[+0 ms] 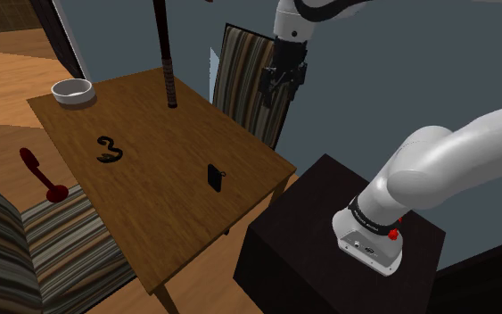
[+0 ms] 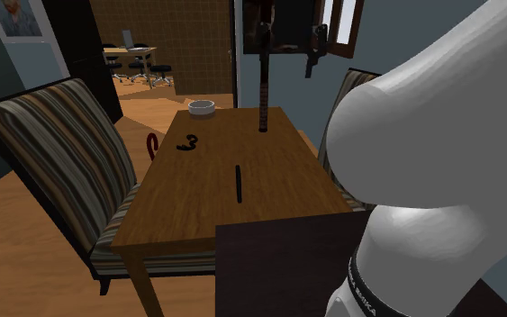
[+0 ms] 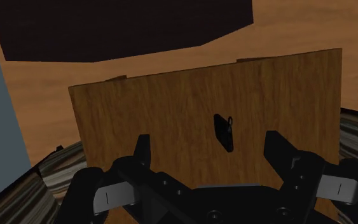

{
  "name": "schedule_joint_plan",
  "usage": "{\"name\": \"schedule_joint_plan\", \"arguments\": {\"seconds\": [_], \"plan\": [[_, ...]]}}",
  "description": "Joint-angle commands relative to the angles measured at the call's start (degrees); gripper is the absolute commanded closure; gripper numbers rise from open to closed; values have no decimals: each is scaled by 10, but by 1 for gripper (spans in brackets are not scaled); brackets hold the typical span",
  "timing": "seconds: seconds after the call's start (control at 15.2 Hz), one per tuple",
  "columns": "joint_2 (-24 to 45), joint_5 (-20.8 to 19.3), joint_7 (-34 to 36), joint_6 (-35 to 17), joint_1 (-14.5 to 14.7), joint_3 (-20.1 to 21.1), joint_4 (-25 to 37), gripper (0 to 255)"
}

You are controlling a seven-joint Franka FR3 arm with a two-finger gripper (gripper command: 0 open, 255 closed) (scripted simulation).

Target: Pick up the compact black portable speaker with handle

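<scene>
The black speaker (image 1: 215, 177) is a thin, flat, dark slab with a small loop handle at one corner. It stands on edge on the grained brown wooden table (image 1: 151, 223), towards the side nearest the dark boxy stand (image 1: 329, 259). The black gripper (image 3: 209, 141) hangs high above the table in front of a striped upholstered chair back (image 1: 244, 71), well apart from the speaker, with its two fingers spread wide and nothing between them. Farther along the table are a round white bowl (image 1: 71, 90), a curly black 3-shaped object (image 1: 109, 150) and a tall dark pole (image 1: 167, 62).
</scene>
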State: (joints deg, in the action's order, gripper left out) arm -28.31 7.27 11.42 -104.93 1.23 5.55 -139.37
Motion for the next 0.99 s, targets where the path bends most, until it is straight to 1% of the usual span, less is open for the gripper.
{"name": "schedule_joint_plan", "arguments": {"seconds": [0.0, 0.46, 0.92], "plan": [[43, 2, 6, -32, 4, 11, 3, 0], [188, -5, 23, -129, 16, 39, 23, 0], [347, -30, 50, -205, 29, 57, 77, 0]]}}
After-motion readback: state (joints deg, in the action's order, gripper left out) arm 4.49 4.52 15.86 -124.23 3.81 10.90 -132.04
